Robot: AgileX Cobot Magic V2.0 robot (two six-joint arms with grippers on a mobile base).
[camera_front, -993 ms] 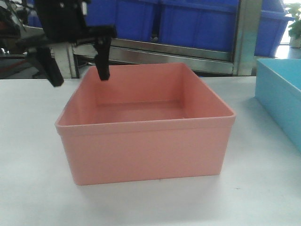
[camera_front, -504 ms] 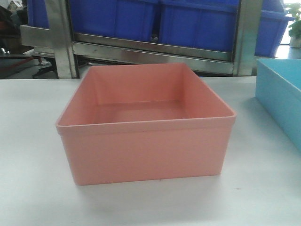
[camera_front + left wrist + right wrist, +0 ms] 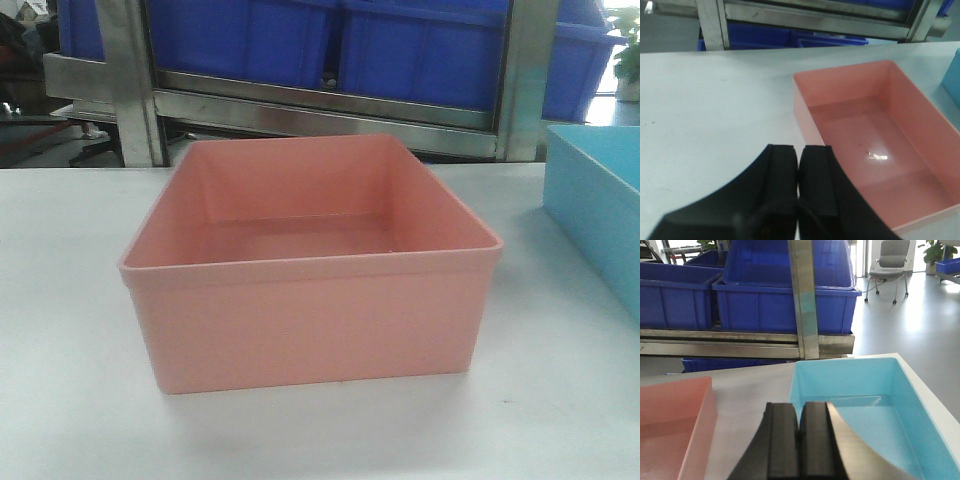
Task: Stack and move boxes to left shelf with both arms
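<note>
Left end effector (image 3: 800, 152), fingers pressed together and empty, hovers over the white desk (image 3: 705, 100); the salmon pink bin (image 3: 875, 145) sits at its 2 o'clock. Right end effector (image 3: 800, 410), also closed together on nothing, has the light blue bin (image 3: 865, 425) at 1 o'clock. The bins stand apart, unstacked. Dark blue crates (image 3: 400, 50) fill a steel rack (image 3: 330, 100) at 12 o'clock.
</note>
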